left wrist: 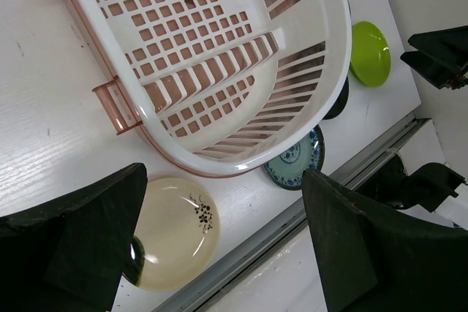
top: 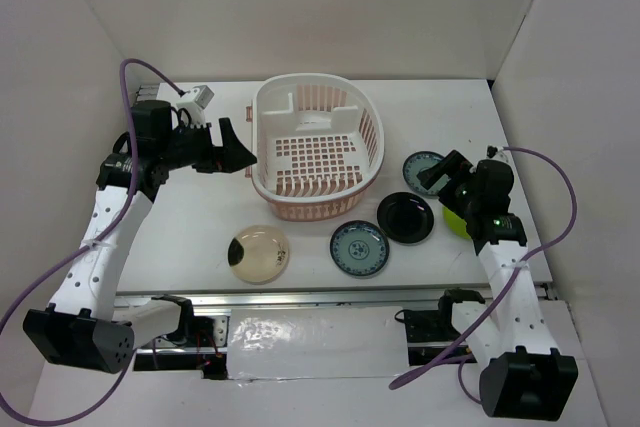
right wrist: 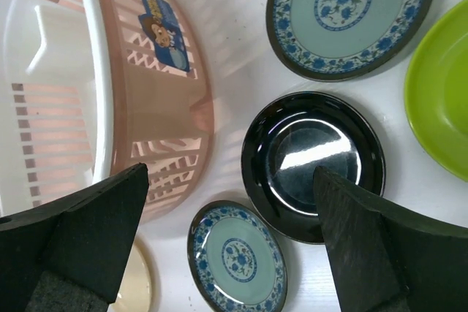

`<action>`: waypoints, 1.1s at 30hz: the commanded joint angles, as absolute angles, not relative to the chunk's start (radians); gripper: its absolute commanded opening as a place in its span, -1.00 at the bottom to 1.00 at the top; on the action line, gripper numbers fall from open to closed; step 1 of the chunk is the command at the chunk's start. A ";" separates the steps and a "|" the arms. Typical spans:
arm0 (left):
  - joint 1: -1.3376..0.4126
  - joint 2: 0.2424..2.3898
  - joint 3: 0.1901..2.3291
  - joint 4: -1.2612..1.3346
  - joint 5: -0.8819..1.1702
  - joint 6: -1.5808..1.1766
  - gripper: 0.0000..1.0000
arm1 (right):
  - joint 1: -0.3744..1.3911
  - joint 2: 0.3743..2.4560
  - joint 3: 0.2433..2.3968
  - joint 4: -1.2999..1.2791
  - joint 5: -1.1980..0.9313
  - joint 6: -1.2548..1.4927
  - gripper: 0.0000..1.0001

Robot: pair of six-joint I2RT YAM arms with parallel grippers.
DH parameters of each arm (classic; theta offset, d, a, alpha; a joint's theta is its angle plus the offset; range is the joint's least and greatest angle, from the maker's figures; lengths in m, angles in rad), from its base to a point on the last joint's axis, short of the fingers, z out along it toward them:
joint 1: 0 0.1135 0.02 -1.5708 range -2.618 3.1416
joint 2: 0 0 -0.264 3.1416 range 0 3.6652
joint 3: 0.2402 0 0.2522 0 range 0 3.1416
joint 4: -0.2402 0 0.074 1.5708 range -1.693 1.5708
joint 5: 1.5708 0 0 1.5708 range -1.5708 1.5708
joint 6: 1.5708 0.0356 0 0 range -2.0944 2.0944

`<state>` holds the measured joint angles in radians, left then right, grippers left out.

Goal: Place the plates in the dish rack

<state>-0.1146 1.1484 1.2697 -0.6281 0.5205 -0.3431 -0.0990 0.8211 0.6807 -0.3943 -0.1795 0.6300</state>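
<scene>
Your right gripper [top: 441,173] spread, empty | left gripper [top: 236,152] spread, empty, left of dish rack [top: 372,142] | black plate [top: 406,218] sits nearest your right gripper, off the rack's near-right side, toward the desk's near edge

Between the left gripper's [left wrist: 223,173] spread dark fingers [left wrist: 80,246], a pink-and-white dish rack [left wrist: 219,56] sits on a white table [left wrist: 51,137], with a tan plate [left wrist: 179,231], a teal plate [left wrist: 300,160] and a lime-green plate [left wrist: 369,52] lying along the table's edge.

five plates [top: 359,248] lie flat beside the dish rack [top: 372,137]
</scene>
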 commanded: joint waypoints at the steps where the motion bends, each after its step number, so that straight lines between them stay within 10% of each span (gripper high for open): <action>1: -0.117 1.126 1.289 -0.600 0.520 -0.331 0.98 | -0.106 0.822 0.704 -0.388 -0.137 0.626 1.00; 33: -0.117 1.160 1.276 -0.589 0.557 -0.356 0.99 | -0.494 0.745 0.434 -0.513 -0.032 1.067 0.89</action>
<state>-0.1146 1.1633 1.2697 -0.6312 0.5125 -0.3462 -0.4732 0.7498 0.4538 -0.5400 -0.0662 0.9730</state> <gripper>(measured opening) 0.993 0.955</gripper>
